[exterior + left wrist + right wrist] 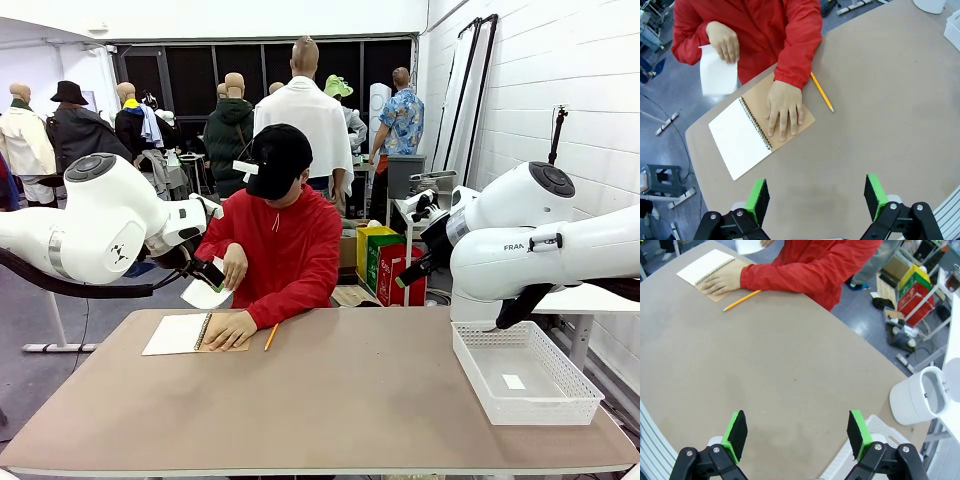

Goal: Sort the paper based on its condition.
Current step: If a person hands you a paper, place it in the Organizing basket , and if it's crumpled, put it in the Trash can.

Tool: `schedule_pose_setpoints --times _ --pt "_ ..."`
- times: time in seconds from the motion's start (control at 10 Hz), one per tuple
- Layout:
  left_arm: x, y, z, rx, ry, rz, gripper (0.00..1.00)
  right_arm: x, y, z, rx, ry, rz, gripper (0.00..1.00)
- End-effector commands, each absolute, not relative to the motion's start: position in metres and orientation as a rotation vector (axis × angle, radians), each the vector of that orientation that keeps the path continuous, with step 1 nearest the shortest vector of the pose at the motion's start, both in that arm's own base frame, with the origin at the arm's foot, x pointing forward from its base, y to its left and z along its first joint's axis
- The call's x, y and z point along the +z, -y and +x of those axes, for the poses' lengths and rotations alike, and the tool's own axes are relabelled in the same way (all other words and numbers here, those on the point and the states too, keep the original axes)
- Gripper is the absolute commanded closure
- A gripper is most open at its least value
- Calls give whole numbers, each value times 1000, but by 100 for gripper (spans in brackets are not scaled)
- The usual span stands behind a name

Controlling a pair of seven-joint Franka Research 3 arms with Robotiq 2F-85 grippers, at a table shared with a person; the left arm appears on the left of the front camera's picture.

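Observation:
Across the table, a person in a red top holds one sheet of the paper (717, 75) in a raised hand, off the table's far edge; the same sheet (205, 294) shows beside my left arm. The sheet looks flat. The person's other hand (784, 109) rests flat on an open spiral notebook (740, 137) with a brown cover. High over the near part of the table, my left gripper (817, 195) hangs open with nothing in it. Above the table's right side, my right gripper (797, 432) is also open and holds nothing.
An orange pencil (821, 91) lies just right of the notebook. A white mesh basket (530, 405) stands at the table's right edge with a small white scrap (513, 381) inside. A white open bin (917, 395) stands on the table behind the basket.

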State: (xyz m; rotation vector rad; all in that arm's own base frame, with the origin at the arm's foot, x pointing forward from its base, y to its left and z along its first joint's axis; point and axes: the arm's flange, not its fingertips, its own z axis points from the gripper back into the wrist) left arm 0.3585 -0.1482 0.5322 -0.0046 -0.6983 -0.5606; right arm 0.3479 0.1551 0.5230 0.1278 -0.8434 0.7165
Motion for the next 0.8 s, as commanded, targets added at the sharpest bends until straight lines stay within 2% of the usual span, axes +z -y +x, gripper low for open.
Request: schedule_pose_setpoints --times 0.0,0.7 --pt "532 149 358 -565 697 -4 0 523 -155 348 716 844 130 0" --pt "532 149 358 -565 697 -4 0 523 -155 348 716 844 130 0"
